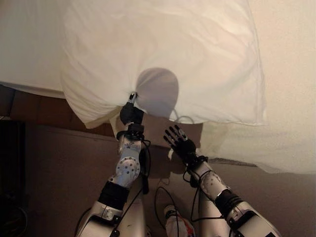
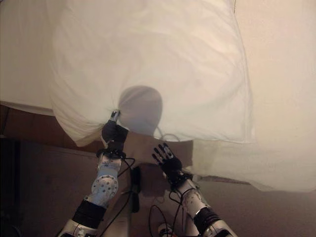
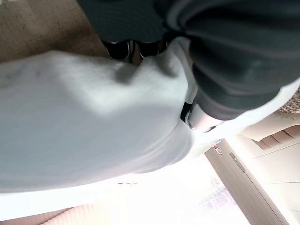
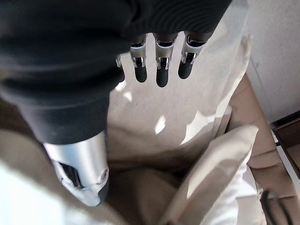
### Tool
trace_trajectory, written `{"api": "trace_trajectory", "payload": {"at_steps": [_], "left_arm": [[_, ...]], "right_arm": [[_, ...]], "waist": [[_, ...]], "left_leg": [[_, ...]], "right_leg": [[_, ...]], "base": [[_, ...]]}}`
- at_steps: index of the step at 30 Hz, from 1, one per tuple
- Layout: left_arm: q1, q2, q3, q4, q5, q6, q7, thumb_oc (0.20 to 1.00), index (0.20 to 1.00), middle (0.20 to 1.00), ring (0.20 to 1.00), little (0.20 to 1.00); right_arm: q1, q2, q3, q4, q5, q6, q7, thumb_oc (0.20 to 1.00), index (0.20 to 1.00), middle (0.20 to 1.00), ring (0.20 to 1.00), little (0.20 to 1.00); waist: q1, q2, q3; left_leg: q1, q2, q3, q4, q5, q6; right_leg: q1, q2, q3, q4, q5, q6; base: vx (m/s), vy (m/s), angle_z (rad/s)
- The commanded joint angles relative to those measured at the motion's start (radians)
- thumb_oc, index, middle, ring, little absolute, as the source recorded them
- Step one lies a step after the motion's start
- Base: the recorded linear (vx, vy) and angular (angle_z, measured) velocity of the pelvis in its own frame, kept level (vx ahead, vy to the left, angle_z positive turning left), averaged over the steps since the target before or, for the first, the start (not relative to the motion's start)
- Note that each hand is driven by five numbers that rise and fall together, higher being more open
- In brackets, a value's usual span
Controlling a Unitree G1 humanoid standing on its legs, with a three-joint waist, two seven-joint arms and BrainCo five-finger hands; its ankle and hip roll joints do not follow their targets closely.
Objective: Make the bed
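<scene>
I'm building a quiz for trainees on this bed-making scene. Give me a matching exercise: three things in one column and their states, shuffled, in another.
Things:
1. left robot hand
2. right robot hand
3. pillow

States:
A. fingers straight, holding nothing
B. lying on the bed, pinched at its near edge
C. closed on white cloth

Pairs: 1-C, 2-A, 3-B
</scene>
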Motion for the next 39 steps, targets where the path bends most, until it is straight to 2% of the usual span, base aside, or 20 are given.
{"api": "trace_trajectory", "payload": {"at_steps": [1,5,11,17,21,28,35,37,39], "left_arm": [[0.032,0.028,0.052,-0.157,0.052,-0.089,-0.037,0.200,0.200,0.200,0.200,0.200],[0.052,0.033,0.078,-0.159,0.068,-0.097,-0.030,0.200,0.200,0.200,0.200,0.200],[0.078,0.043,0.109,-0.180,0.093,-0.086,-0.035,0.200,0.200,0.200,0.200,0.200],[0.089,0.043,0.119,-0.181,0.096,-0.090,-0.030,0.200,0.200,0.200,0.200,0.200],[0.095,0.042,0.142,-0.177,0.097,-0.105,-0.007,0.200,0.200,0.200,0.200,0.200],[0.113,0.047,0.140,-0.180,0.090,-0.096,-0.024,0.200,0.200,0.200,0.200,0.200],[0.122,0.050,0.159,-0.175,0.095,-0.110,0.005,0.200,0.200,0.200,0.200,0.200],[0.128,0.055,0.179,-0.179,0.104,-0.118,0.032,0.200,0.200,0.200,0.200,0.200],[0.130,0.057,0.187,-0.179,0.108,-0.117,0.041,0.200,0.200,0.200,0.200,0.200]], "right_arm": [[0.031,0.018,0.023,-0.119,0.008,-0.029,0.045,1.000,1.000,1.000,1.000,1.000],[0.028,-0.010,0.006,-0.204,0.009,-0.064,0.049,1.000,1.000,1.000,1.000,1.000],[0.040,-0.077,-0.040,-0.341,-0.006,-0.055,0.097,1.000,1.000,1.000,1.000,1.000],[0.055,-0.082,-0.065,-0.378,0.022,-0.059,0.114,1.000,1.000,1.000,1.000,1.000],[0.051,-0.067,-0.108,-0.379,0.064,-0.096,0.076,1.000,1.000,1.000,1.000,1.000],[0.056,-0.065,-0.137,-0.372,0.073,-0.105,0.062,1.000,1.000,1.000,1.000,1.000],[0.008,-0.007,-0.203,-0.314,0.152,-0.208,-0.045,1.000,1.000,1.000,1.000,1.000],[-0.021,0.022,-0.237,-0.310,0.189,-0.263,-0.108,1.000,1.000,1.000,1.000,1.000],[-0.030,0.034,-0.245,-0.313,0.202,-0.278,-0.131,1.000,1.000,1.000,1.000,1.000]], "waist": [[-0.003,0.008,-0.062],[-0.005,0.007,-0.062],[-0.012,0.004,-0.063],[-0.014,-0.001,-0.066],[-0.014,-0.001,-0.064],[-0.013,0.000,-0.065],[-0.004,0.007,-0.069],[0.001,0.011,-0.070],[0.003,0.010,-0.070]], "left_leg": [[-0.047,-0.029,0.006,-0.008,0.004,0.056],[-0.045,-0.029,0.004,-0.012,0.005,0.057],[-0.039,-0.028,0.001,-0.030,0.014,0.054],[-0.037,-0.028,-0.003,-0.030,0.013,0.054],[-0.033,-0.027,-0.001,-0.029,0.011,0.051],[-0.037,-0.026,-0.003,-0.030,0.013,0.052],[-0.034,-0.028,-0.003,-0.029,0.008,0.051],[-0.031,-0.028,-0.003,-0.031,0.006,0.052],[-0.030,-0.030,-0.004,-0.031,0.004,0.053]], "right_leg": [[0.007,0.026,-0.021,-0.075,0.051,0.066],[0.004,0.029,-0.019,-0.075,0.053,0.065],[0.010,0.029,-0.024,-0.085,0.056,0.068],[0.010,0.033,-0.023,-0.083,0.056,0.068],[0.014,0.032,-0.023,-0.082,0.054,0.069],[0.012,0.030,-0.027,-0.081,0.055,0.069],[0.015,0.030,-0.028,-0.081,0.050,0.068],[0.017,0.029,-0.030,-0.082,0.048,0.068],[0.019,0.029,-0.029,-0.082,0.048,0.069]], "base": [[0.00,0.000,0.00],[0.00,0.000,0.00],[0.00,0.000,0.00],[0.00,0.000,0.00],[0.00,0.000,0.00],[0.00,0.000,0.00],[0.00,0.000,0.00],[0.00,0.000,0.00],[0.00,0.000,0.00]]}}
